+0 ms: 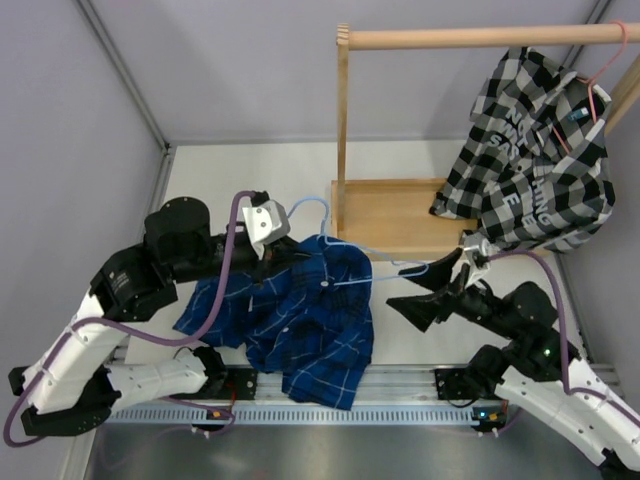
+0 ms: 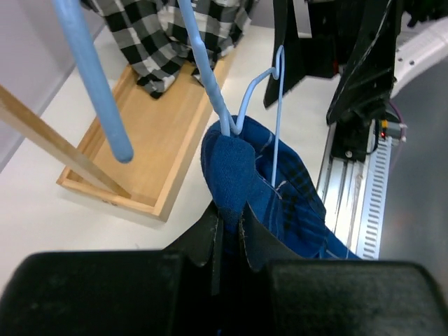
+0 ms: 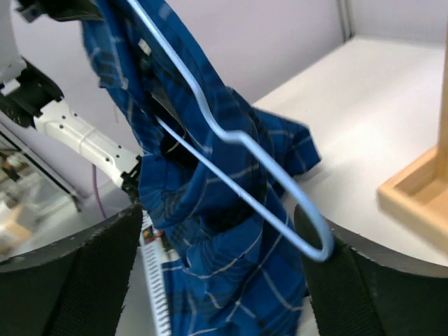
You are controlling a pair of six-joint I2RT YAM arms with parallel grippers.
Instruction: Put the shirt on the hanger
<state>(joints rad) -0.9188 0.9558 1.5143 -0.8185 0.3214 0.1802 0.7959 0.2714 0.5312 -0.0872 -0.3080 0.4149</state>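
The royal-blue plaid shirt (image 1: 310, 320) hangs in a bunch from my left gripper (image 1: 283, 252), which is shut on a fold of its fabric (image 2: 227, 175). The light-blue wire hanger (image 1: 400, 268) runs through the shirt, its hook (image 1: 308, 205) near the left gripper and one end poking out to the right. In the left wrist view the hanger wire (image 2: 210, 77) rises just beyond the pinched fold. My right gripper (image 1: 432, 288) is open, with the hanger's rounded end (image 3: 311, 241) between its fingers, close to the right finger (image 3: 371, 287) and apart from the left one.
A wooden rack (image 1: 343, 120) with a tray base (image 1: 400, 215) stands behind. A black-and-white checked shirt (image 1: 530, 150) hangs from its rail on a pink hanger (image 1: 598, 75). A metal rail (image 1: 300, 410) runs along the near edge. Walls close in left and right.
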